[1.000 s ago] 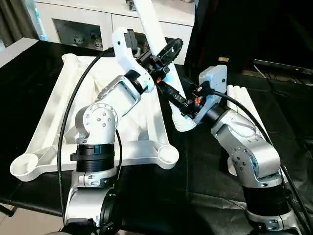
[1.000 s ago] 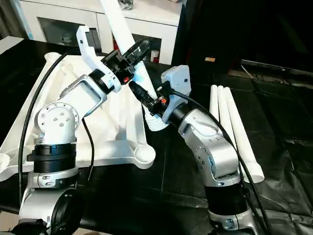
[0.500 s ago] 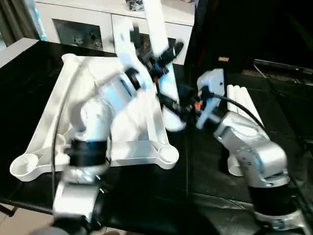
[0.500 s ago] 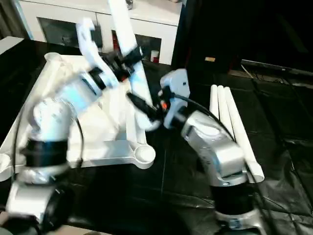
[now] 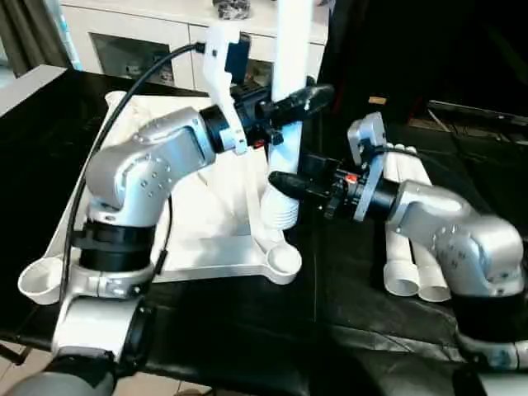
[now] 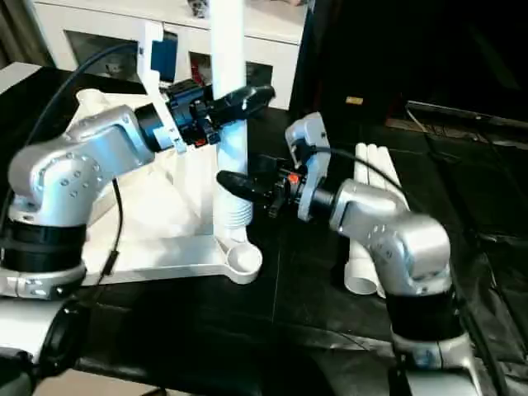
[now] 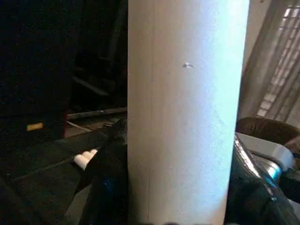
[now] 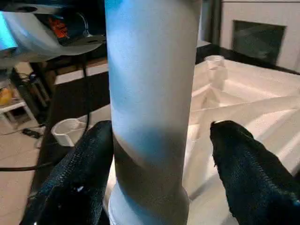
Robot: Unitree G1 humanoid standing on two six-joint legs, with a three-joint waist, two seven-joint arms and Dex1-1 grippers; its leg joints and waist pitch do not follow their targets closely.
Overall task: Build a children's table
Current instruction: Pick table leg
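The upturned table top (image 5: 206, 206) lay on the table (image 5: 346, 330), left of three spare legs (image 5: 404, 247). One leg (image 5: 289, 124) stood upright above the near right corner socket (image 5: 283, 260). A cabinet (image 5: 165, 41) stood behind.

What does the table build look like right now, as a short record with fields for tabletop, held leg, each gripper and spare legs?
tabletop: upside down on the black surface, ribbed underside up
held leg: upright, ribbed end just above the near right corner socket
left gripper: closed on the leg higher up
right gripper: fingers astride the lower leg, a gap visible on one side
spare legs: three, lying side by side to the right of the tabletop
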